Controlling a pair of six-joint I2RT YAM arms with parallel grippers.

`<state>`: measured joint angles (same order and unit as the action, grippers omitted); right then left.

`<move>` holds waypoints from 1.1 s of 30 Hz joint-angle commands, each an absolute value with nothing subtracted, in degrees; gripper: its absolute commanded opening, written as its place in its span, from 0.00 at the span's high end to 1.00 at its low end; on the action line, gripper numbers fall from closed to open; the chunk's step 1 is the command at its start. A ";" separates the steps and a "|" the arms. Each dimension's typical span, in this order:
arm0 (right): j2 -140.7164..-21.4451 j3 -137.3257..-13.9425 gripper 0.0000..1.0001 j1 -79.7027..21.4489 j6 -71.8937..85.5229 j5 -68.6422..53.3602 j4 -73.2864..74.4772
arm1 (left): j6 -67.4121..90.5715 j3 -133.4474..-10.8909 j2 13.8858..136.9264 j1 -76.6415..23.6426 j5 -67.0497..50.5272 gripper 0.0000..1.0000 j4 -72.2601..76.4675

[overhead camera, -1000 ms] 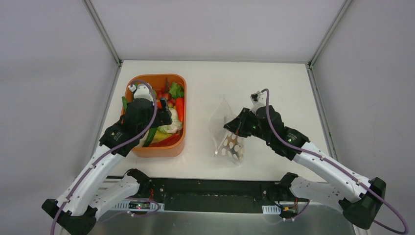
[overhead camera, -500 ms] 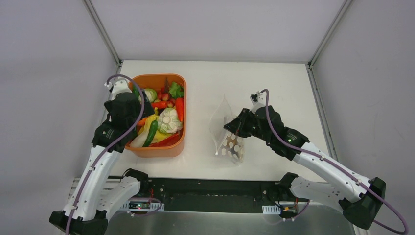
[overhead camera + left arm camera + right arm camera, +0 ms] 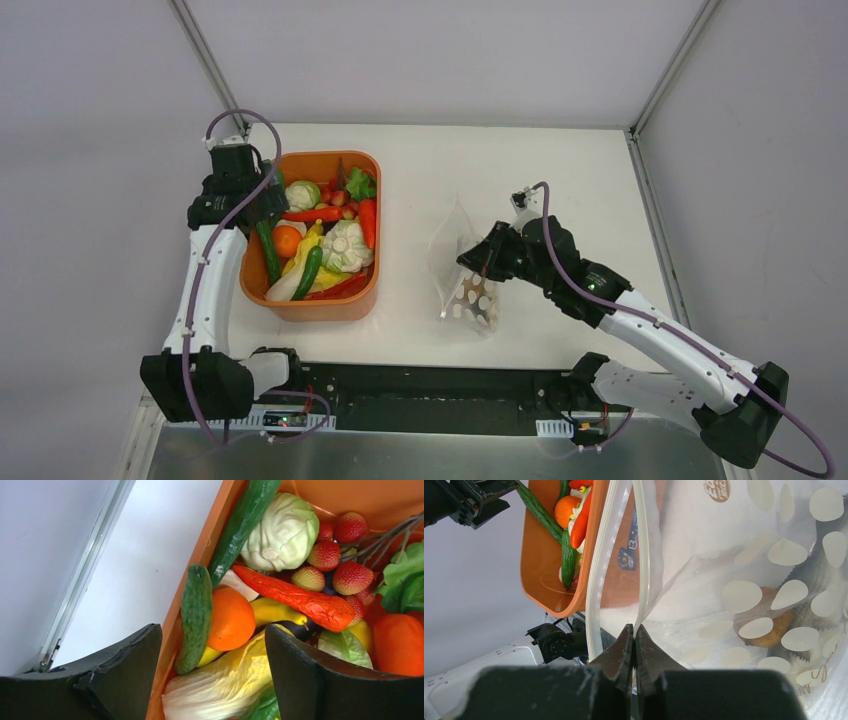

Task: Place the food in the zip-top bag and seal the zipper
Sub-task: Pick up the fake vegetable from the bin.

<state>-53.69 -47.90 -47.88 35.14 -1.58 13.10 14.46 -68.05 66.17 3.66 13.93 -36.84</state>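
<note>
Two grippers are shown: the left gripper (image 3: 212,632) is held with jaws spread over the food (image 3: 330,240) in the orange tub (image 3: 320,308); the dotted bag (image 3: 452,250), right of the tub, is pinched at its zipper (image 3: 642,555) by the right gripper (image 3: 634,630).

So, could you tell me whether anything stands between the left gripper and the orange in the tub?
No: the left gripper is up above the tub's left wall, and a cucumber lies against the orange on that side. Nothing covers the orange from above.
</note>
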 commanded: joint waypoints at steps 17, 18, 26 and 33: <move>-52.36 -46.90 0.97 -48.02 35.24 -1.92 11.26 | 6.41 -75.28 78.37 8.14 11.97 0.47 -37.19; -52.38 -47.01 0.97 -48.06 35.26 -1.97 11.24 | 6.42 -75.28 78.87 8.20 12.15 0.48 -37.08; -52.12 -47.30 0.97 -48.01 34.99 -1.47 11.46 | 7.76 -74.54 76.30 8.22 9.56 0.88 -36.86; -51.98 -47.33 0.96 -47.99 34.72 -0.91 11.95 | 8.38 -73.56 64.77 8.25 5.21 0.97 -36.78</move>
